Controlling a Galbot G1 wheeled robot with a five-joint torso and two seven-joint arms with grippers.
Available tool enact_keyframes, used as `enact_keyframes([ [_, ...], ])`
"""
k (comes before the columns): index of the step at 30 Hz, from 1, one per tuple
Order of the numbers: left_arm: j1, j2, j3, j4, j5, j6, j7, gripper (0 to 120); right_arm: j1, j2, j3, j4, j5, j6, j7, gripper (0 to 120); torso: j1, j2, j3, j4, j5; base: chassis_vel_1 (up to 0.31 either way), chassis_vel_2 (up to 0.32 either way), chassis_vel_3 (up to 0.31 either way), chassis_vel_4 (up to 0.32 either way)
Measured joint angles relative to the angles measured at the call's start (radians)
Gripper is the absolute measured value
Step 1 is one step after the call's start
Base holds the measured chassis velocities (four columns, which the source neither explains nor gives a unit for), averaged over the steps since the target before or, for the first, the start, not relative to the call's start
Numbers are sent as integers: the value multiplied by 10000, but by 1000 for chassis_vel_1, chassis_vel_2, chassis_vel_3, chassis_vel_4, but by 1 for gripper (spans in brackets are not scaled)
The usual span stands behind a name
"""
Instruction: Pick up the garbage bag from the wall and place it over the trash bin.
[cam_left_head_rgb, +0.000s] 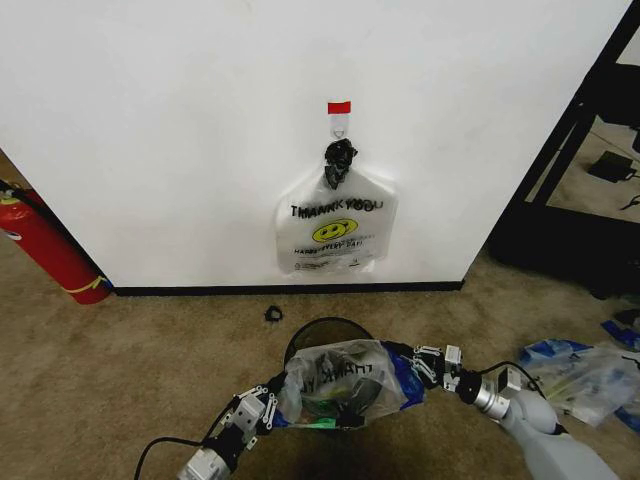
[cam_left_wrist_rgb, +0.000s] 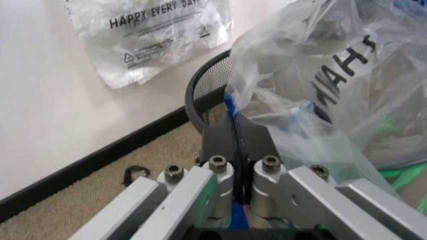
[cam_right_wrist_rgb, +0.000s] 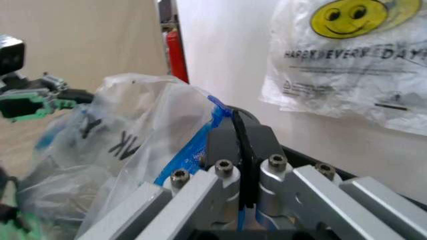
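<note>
Carpeted office: fire extinguisher (cam_left_head_rgb: 45, 250), cables (cam_left_head_rgb: 612, 165)

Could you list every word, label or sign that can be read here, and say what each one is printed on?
"THANK YOU", doubled and smeared: on the bag hanging on the wall, above its yellow smiley face.
"HAPPY EVERY DAY": same hanging bag, under the smiley.
Fine print and a small triangle sign below that line: too small to read.
Black letters, partly "THANK": on the garbage bag held by the left gripper and right gripper over the trash bin, crumpled, rest unreadable.

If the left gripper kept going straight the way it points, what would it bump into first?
Probably the garbage bag it already pinches: the left gripper is shut on the bag's edge, with the trash bin rim right behind. Depth is hard to judge.
</note>
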Motion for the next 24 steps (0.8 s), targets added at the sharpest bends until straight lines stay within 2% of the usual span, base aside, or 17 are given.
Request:
enact_keyframes([
  [9,49,-158,-41,108,99,-468,-1,0,-235,308,-223,119,46,254,709,0,0,0,0,0,0,0,0,0,0],
  [12,307,-73,-122,-11,339,-1038,267,0,-433,243,-208,365,130,331,631,0,0,0,0,1,1,0,0,0,0],
  [14,420,24,-213,-10,667,-1392,435,1,-523,130,-33,445,85,327,474,6,0,0,0,1,2,0,0,0,0],
  [15,441,84,-296,26,967,-1596,518,8,-557,51,132,479,36,286,342,10,-1,0,0,0,1,0,0,0,0],
  [17,441,102,-333,41,1048,-1661,573,10,-563,29,175,489,24,270,306,12,0,0,0,0,1,0,0,0,0],
  [19,398,232,-636,57,1246,-2113,1405,22,-610,-169,632,597,-1,23,-149,26,0,0,0,0,1,0,0,0,0],
  [20,382,266,-690,45,1246,-2199,1696,23,-623,-213,758,628,1,-58,-326,27,0,0,0,0,1,0,0,0,0],
  [21,332,329,-809,10,1248,-2413,2439,30,-643,-278,1012,682,3,-214,-747,32,0,0,0,1,1,0,0,0,0],
  [22,308,344,-865,-2,1249,-2497,2699,30,-648,-291,1078,698,3,-260,-870,34,0,0,0,1,1,0,0,0,0],
  [23,201,405,-1129,-48,1255,-2807,3607,36,-677,-339,1389,793,7,-456,-1504,41,0,0,0,0,-1,0,0,0,0],
  [24,201,405,-1129,-48,1255,-2807,3607,36,-677,-339,1389,793,7,-456,-1504,41,0,0,0,0,-1,0,0,0,0],
])
